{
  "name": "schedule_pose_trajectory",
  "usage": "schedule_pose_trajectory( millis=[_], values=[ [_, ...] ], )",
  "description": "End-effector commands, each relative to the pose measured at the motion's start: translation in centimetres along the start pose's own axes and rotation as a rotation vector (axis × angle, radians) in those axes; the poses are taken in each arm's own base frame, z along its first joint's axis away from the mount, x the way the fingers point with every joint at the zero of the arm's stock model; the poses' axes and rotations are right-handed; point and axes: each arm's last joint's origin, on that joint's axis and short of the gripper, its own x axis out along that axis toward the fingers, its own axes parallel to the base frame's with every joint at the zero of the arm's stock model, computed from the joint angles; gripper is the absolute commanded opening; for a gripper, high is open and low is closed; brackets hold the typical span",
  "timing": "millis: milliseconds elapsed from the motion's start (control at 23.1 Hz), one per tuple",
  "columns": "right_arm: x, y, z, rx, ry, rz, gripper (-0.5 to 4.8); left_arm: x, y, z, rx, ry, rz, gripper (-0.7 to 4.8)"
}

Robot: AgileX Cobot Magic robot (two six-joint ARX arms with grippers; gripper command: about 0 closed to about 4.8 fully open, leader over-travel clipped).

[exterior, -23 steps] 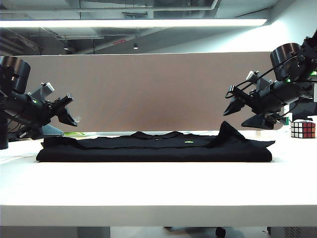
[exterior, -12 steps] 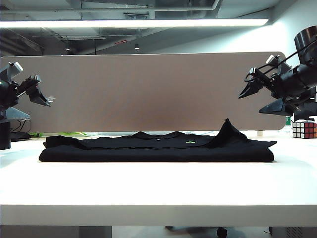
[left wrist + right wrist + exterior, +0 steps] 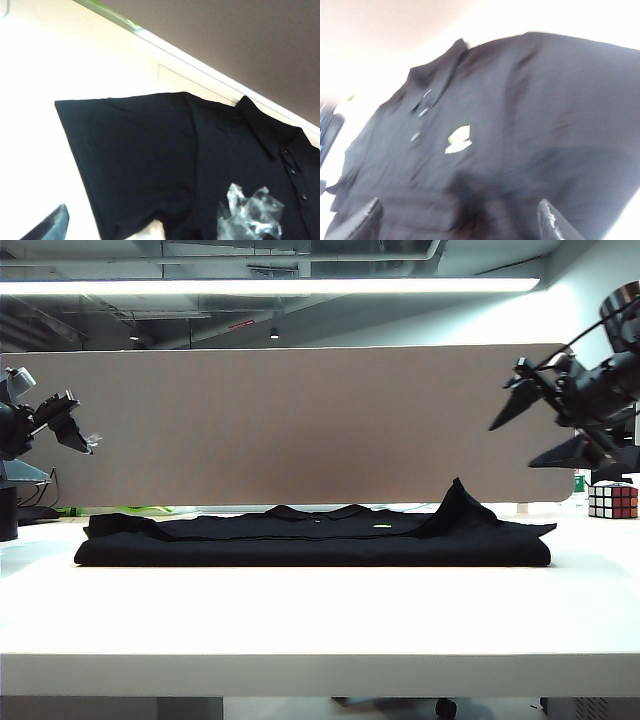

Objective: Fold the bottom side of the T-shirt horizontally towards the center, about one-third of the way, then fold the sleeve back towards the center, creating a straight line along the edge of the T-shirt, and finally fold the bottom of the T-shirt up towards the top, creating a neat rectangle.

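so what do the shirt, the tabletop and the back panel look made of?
T-shirt: soft matte black knit, likely cotton or a blend; it creases, and one fold stands up at the right. Table: smooth white surface with a slight sheen, probably laminate. Back panel: flat grey-brown, matte; felt or painted board, cannot tell. Left gripper and right gripper hang open above the ends.

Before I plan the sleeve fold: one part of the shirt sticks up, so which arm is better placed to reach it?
Likely right. The raised fabric peak of the shirt stands below the open right gripper; the open left gripper hangs beyond the far end.
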Motion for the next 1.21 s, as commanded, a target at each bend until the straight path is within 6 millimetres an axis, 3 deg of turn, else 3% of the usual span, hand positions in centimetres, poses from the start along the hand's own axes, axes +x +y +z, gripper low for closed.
schedule_pose_trajectory(
  millis=[43,130,433,736,866,1039,1212],
  values=[
    [-0.2,-2.2,0.2,0.079,0.017,0.014,4.18,0.3,0.2,-0.4,-0.035,0.038,-0.016,3.72],
    [0.0,-4.3,-0.2,0.131,0.029,-0.005,4.18,1.5,0.9,0.0,-0.054,0.045,-0.029,3.72],
    [2.8,-7.3,-2.1,0.208,0.084,-0.051,4.18,4.9,2.6,-0.1,-0.094,0.132,-0.007,3.73],
    [2.7,-7.7,-2.1,0.213,0.063,-0.103,4.15,7.0,3.5,-0.9,-0.098,0.155,0.043,3.73],
    [2.8,-7.6,-2.3,0.229,0.075,-0.113,3.85,7.9,3.4,-1.1,-0.103,0.203,0.059,3.73],
    [2.9,-7.0,-1.9,0.227,0.095,-0.152,3.86,8.5,2.4,-0.3,0.018,0.23,0.089,3.73],
    [3.4,-5.9,-1.2,0.202,0.071,-0.163,3.86,8.4,2.6,-0.1,-0.026,0.233,0.098,3.72]
  ],
)
